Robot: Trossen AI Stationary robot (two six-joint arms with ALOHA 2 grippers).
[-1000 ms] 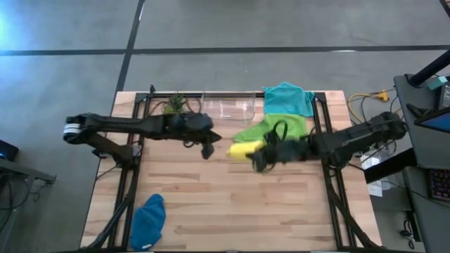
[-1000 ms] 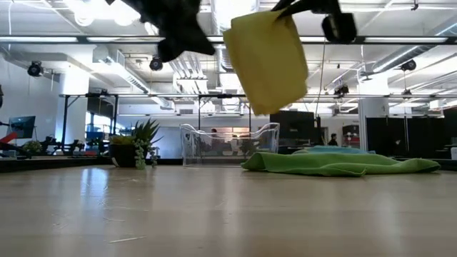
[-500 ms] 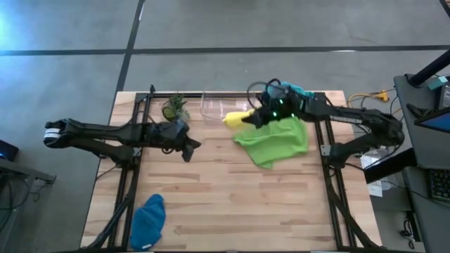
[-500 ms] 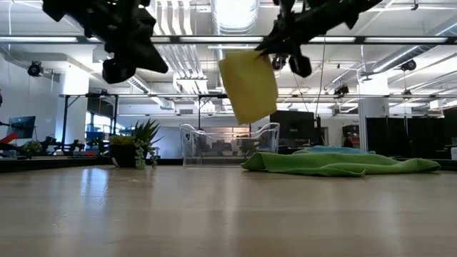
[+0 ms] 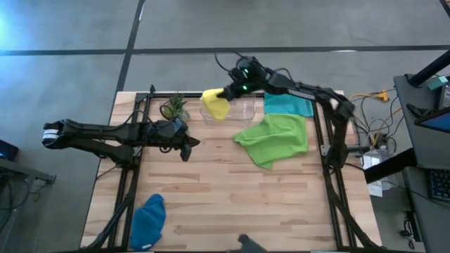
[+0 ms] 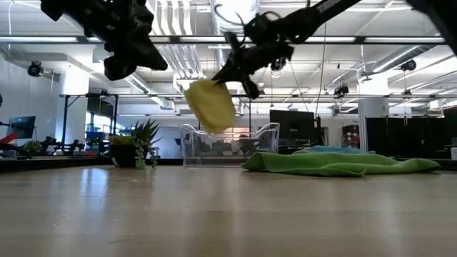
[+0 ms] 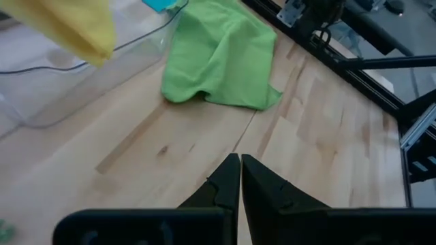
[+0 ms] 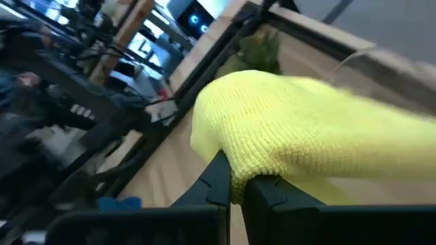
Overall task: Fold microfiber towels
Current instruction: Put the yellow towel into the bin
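Observation:
My right gripper is shut on the folded yellow towel high over the left end of the clear plastic bin at the far edge; the towel also shows in the low view. The lime green towel lies crumpled flat on the table right of centre. The teal towel lies at the far right. The dark blue towel lies bunched at the near left. My left gripper hovers shut and empty over the table's left middle. My right gripper pinches a folded edge of the yellow towel between its two fingers, several layers thick. The fingers come from the table's right side, slanting down. The towel hangs bunched below the fingers, lifted clear of the table and above the bin.
A small green potted plant stands at the far left beside the bin. Black frame rails run along both table sides. Bare wood lies across the table's near middle.
My right gripper has carried the yellow towel from the table's middle up and toward the far edge, then leftward over the bin; the towel hangs bunched. My left gripper drew back toward the table's left edge, then stayed still.

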